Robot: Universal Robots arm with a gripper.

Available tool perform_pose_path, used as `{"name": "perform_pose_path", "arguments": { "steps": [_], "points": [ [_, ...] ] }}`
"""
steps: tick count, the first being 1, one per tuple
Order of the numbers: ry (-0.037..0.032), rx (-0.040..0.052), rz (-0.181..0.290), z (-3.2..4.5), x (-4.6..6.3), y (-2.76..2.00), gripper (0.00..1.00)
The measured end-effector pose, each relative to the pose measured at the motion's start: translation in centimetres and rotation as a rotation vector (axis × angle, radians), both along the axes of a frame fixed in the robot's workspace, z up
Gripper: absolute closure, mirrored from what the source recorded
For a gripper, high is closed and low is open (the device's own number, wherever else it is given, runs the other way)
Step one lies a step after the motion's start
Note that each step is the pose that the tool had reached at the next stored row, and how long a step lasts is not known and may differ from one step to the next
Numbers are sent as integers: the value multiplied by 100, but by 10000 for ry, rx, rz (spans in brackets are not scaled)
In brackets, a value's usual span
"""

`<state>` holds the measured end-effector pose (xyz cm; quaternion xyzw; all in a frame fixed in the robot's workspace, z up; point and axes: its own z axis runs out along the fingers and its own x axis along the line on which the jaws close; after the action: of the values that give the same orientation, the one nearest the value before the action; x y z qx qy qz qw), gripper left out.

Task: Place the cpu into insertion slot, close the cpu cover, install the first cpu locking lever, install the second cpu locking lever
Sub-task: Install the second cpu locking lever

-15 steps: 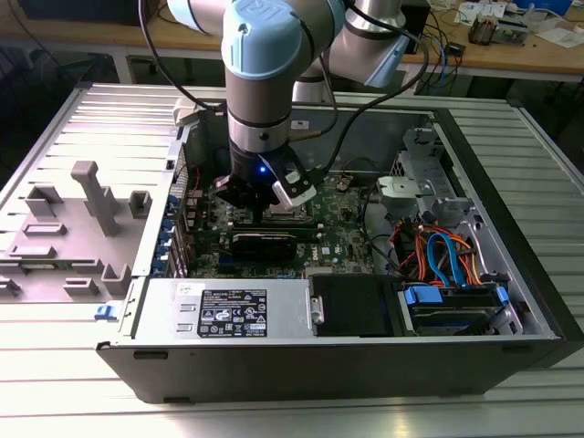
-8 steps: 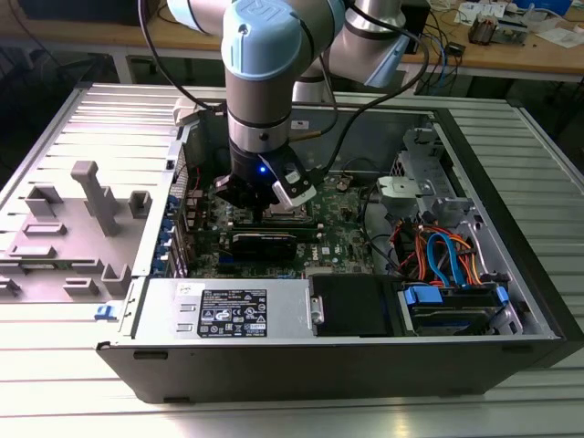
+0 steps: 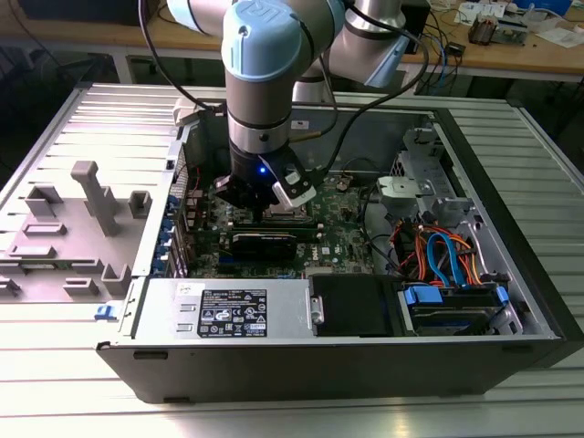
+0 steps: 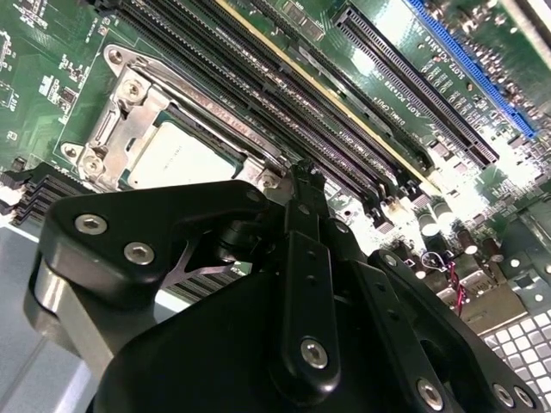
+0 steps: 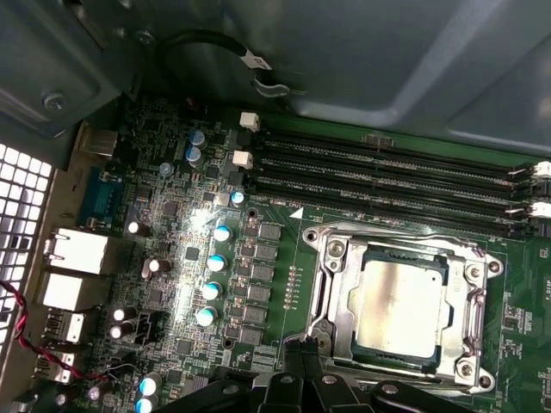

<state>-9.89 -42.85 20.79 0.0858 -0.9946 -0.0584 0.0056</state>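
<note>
In the first wrist view, the motherboard (image 5: 185,258) spreads green, and toward its right the cpu (image 5: 400,303) sits in its socket, framed by the cpu cover (image 5: 337,284). The gripper (image 5: 297,379) hovers just beside the socket, jaws closed, holding nothing.

cpu (image 5: 402,303) seated in its socket — cover (image 5: 405,249) down around it.

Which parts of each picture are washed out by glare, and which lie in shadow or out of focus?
First wrist view: a bright hotspot whitens the capacitors beside the socket, while the cpu reflects softly. Second wrist view: glare bleaches the motherboard at one edge, and the near black gripper looks dark and soft. Exterior view: the computer case front lies in shadow.
</note>
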Motion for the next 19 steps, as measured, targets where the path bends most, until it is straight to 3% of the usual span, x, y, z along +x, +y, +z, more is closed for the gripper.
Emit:
{"name": "perform_pose_path", "arguments": {
  "steps": [8, 12, 15, 18, 19],
  "points": [
    [0, 6, -1, -23, -1, 43, 89],
    [8, -3, 2, -69, -2, 95, 89],
    [1, 4, 4, -80, -1, 98, 89],
    [-2, -47, 2, -82, -1, 101, 89],
    [-5, -120, 4, -76, 0, 98, 89]
  ]
}}
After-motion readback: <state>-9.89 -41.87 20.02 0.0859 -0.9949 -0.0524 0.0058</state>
